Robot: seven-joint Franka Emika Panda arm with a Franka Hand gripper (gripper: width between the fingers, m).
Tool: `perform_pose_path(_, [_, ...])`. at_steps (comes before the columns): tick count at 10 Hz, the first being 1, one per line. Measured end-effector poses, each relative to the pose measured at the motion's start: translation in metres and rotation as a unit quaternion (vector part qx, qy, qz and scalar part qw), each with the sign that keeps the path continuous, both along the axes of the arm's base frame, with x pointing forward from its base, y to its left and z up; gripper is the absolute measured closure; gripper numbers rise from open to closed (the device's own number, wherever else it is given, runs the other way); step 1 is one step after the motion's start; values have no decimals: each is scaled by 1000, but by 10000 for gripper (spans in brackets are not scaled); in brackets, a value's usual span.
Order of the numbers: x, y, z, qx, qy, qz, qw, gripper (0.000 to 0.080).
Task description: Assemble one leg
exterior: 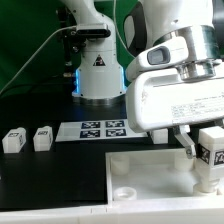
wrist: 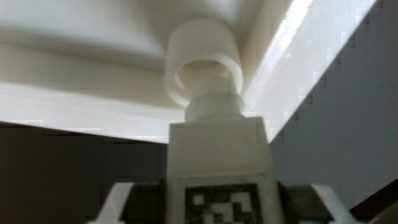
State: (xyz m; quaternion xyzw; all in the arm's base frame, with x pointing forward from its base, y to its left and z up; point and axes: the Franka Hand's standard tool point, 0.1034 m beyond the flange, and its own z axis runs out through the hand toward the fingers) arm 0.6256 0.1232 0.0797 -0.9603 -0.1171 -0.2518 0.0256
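Note:
My gripper (exterior: 207, 152) is shut on a white leg (exterior: 212, 150) with a black-and-white tag. It holds the leg upright over the right side of the large white panel (exterior: 150, 165). In the wrist view the leg (wrist: 221, 150) sits between my fingers (wrist: 125, 205) with its tag facing the camera. Its narrow round end points at a round corner socket (wrist: 205, 72) of the panel (wrist: 107, 95) and reaches the socket's mouth. I cannot tell how deep it sits. Two more legs (exterior: 14, 140) (exterior: 42, 138) lie on the black table at the exterior view's left.
The marker board (exterior: 103, 129) lies flat behind the panel, in front of the robot base (exterior: 98, 75). Another round socket (exterior: 125, 188) shows at the panel's near left corner. A green backdrop closes the back.

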Motion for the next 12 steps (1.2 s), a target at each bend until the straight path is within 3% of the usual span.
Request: perform_pose_path(12, [-4,-3,-2,-9,-4,14,1000,509])
